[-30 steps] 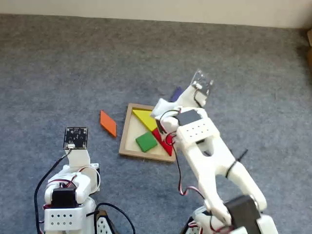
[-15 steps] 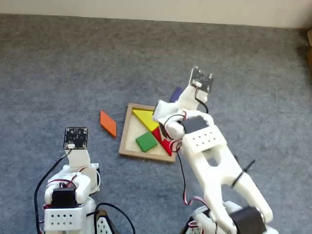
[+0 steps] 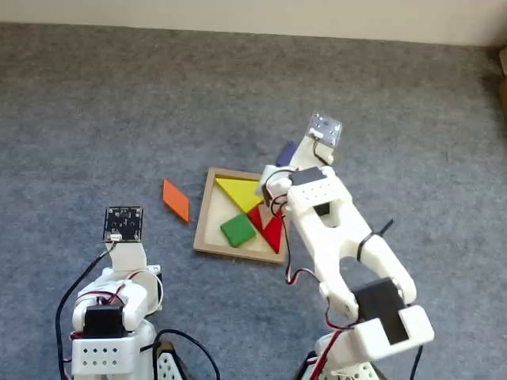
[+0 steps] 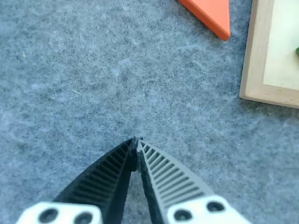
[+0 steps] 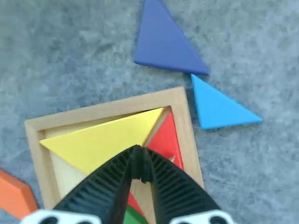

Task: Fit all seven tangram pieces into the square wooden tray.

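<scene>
Right gripper (image 5: 139,158): jaws pressed together, empty, above the tray (image 5: 184,116). Seated: yellow triangle (image 5: 103,140), red triangle (image 5: 166,140), green square (image 3: 238,230). Outstanding: light blue triangle (image 5: 217,109) just beside the rim, dark blue triangle (image 5: 163,42) near, orange parallelogram (image 3: 176,199) on the opposite side. Bare tray floor remains. Open carpet (image 3: 95,103) all round. Left gripper (image 4: 136,144) likewise pressed together, well apart.

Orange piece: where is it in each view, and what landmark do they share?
High view: orange piece lying beside the wooden tray.
Left wrist view: orange piece cropped, near the wooden tray.
Right wrist view: orange piece cropped, near the wooden tray.
Landmark: wooden tray.
</scene>
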